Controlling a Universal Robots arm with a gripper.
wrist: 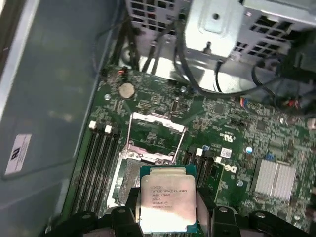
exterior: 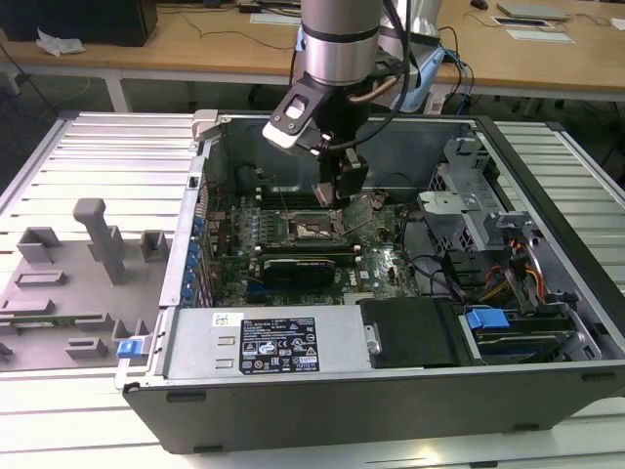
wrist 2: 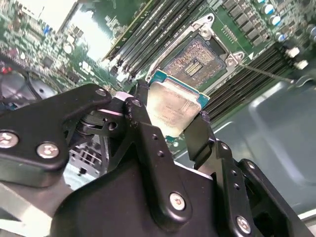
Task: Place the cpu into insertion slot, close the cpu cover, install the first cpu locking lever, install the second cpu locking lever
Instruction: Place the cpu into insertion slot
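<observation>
I see one grey robot arm (exterior: pixel 337 39) dropping from above into one open desktop computer case (exterior: pixel 547 244) that lies on its side on a slatted metal table (exterior: pixel 107 147), with the wrist pointing straight down over the green motherboard (exterior: pixel 376 259). Its one black gripper (exterior: pixel 337 191) has two fingers (wrist 2: pixel 143 113), and they pinch one cpu (wrist 2: pixel 175 106) by opposite edges. In both wrist views the silvery metal top faces the camera. The chip hangs clear of the board, just above and partly overlapping one insertion slot (wrist 2: pixel 195 59), whose dark pin field lies bare inside its shiny rim. In the first wrist view the gripper (wrist: pixel 168 212) holds the cpu (wrist: pixel 168 205) over the near edge of the slot (wrist: pixel 129 180). Beyond it, one cpu cover (wrist: pixel 148 154) stands swung open as a thin metal frame with its window showing the board behind. Four long black memory slots (wrist: pixel 101 158) run alongside the socket, and one coin battery (wrist: pixel 127 89) sits further along the board. On the exterior view's left, one grey fixture tray (exterior: pixel 68 283) rests on the table, right beside the case.
</observation>
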